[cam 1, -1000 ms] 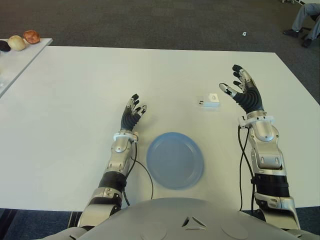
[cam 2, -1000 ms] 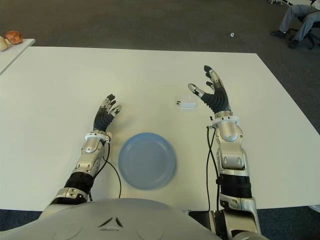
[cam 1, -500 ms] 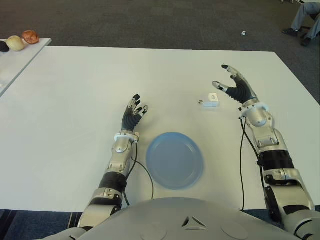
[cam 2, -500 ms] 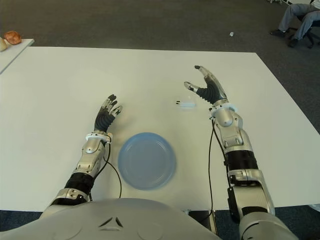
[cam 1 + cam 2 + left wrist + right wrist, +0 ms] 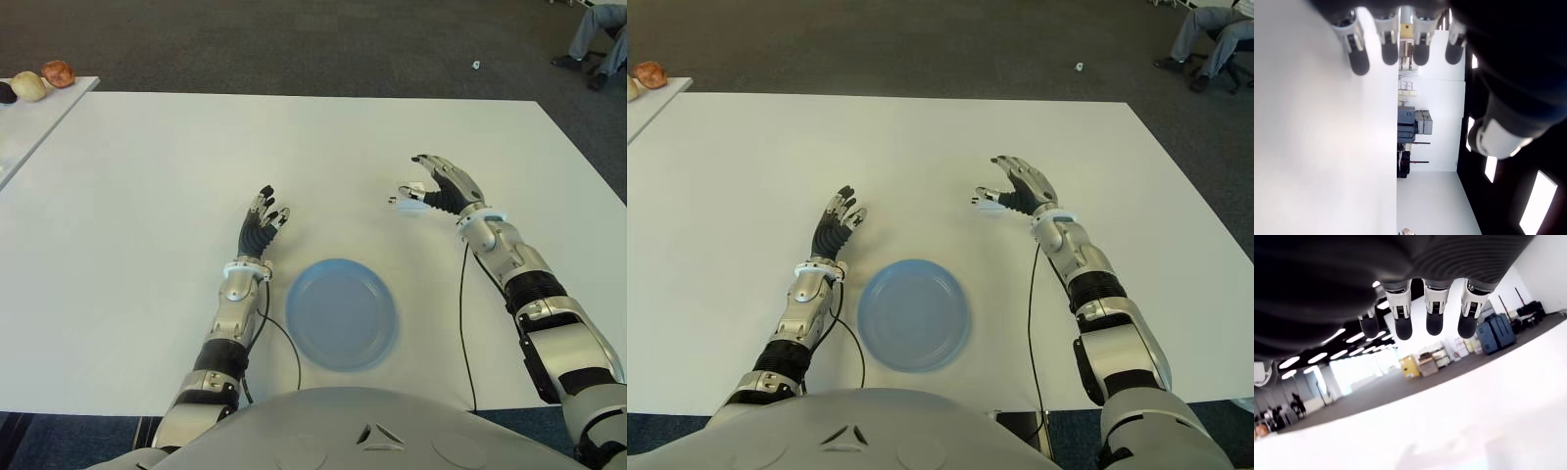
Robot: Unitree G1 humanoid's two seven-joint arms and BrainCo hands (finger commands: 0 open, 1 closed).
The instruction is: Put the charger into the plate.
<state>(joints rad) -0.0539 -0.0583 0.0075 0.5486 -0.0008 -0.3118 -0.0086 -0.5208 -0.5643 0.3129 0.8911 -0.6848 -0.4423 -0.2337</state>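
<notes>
Charger [image 5: 409, 192], a small white blocky plug unit, lies on the white table [image 5: 147, 176] beyond and to the right of the plate [image 5: 342, 312], well apart from it; any marking on its casing is too small to read. The right hand [image 5: 439, 184] arches palm-down directly over the charger, black ribbed fingers [image 5: 1011, 176] spread and extended, and its wrist view shows four fingertips hanging straight with nothing between them. No fingertip touches the charger. The plate is round, pale blue, smooth and shallow with a raised rim, sitting near the table's front edge between the two forearms. The left hand [image 5: 261, 220] shows just left of the plate, its dark jointed fingers loosely extended and holding nothing. Both forearms are silver metal with black segments, a thin black cable trailing along each. At the far left, a second white table [image 5: 39, 117] carries rounded food items [image 5: 57, 72], one reddish, one pale. A seated person's legs [image 5: 596, 34] show at the upper right over dark grey carpet [image 5: 294, 44].
</notes>
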